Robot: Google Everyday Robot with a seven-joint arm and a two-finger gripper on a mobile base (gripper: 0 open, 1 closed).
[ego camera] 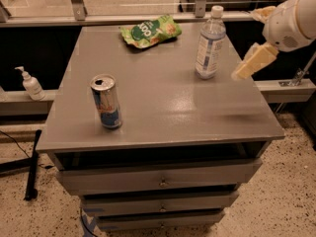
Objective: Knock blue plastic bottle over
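The blue plastic bottle (210,43), clear bluish with a white cap and a white-and-blue label, stands upright near the back right of the grey cabinet top (163,107). My gripper (253,62), with pale yellowish fingers on a white arm, hangs over the cabinet's right edge, just right of the bottle and a short gap away from it. It holds nothing that I can see.
A silver-and-blue drink can (106,101) stands at the front left of the top. A green snack bag (150,31) lies at the back. A white pump dispenser (30,83) sits on a ledge to the left. Drawers (160,181) are below.
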